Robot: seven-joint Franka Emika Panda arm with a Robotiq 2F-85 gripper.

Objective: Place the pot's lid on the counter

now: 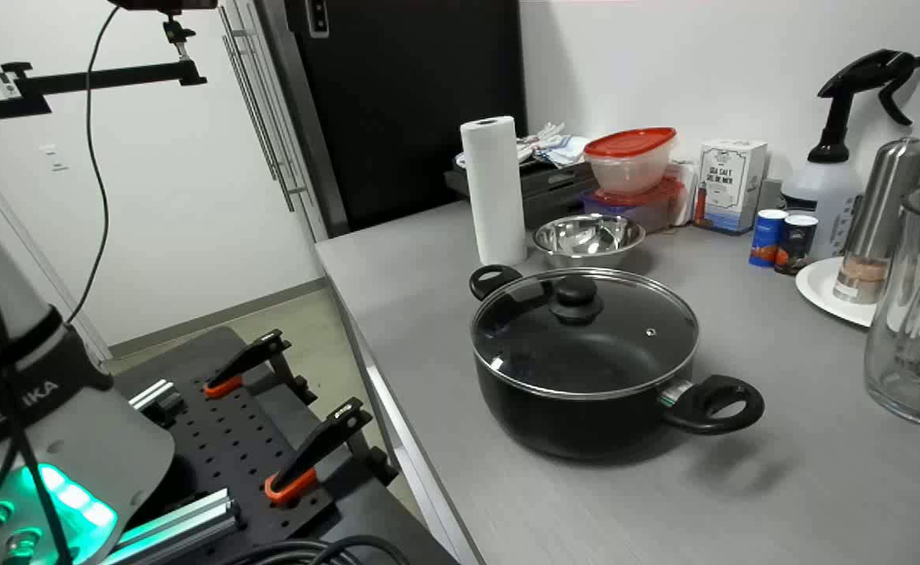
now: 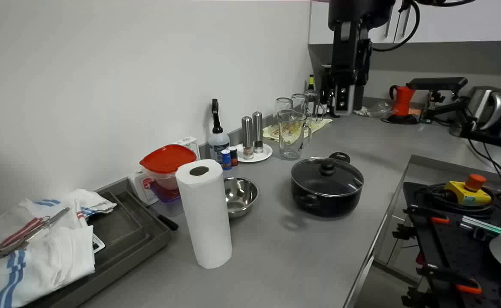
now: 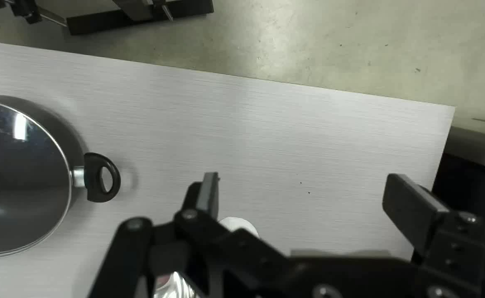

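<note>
The lid [image 1: 585, 337] lay on top of the pot [image 1: 578, 431], covering its whole mouth, clear glass inside a metal rim, with the black knob [image 1: 576, 292] standing up from the middle. The pot stood on the grey surface [image 1: 413, 314]. With the lid as the centre of the dial and twelve at the top of the view, the side handles [image 1: 695, 406] reached toward ten and four o'clock in an exterior view. There the steel bowl [image 1: 593, 257] was near the pot at twelve, the paper-towel roll [image 1: 495, 192] stood upright at eleven, and a spray bottle [image 1: 821, 192] at two. A glass pitcher [image 1: 919, 337] stood at three; just short of three was a white plate [image 1: 817, 290] with a steel grinder [image 1: 886, 212] on it.

In an exterior view the gripper [image 2: 350, 105] hung pointing down, well apart from pot and lid, between twelve and one o'clock from them. It was released: in the wrist view the fingers [image 3: 408, 211] stood wide apart, surface visible in the gap. From there the pot and lid were at nine o'clock, partly cut off by the view's edge, one handle pointing toward three.
</note>
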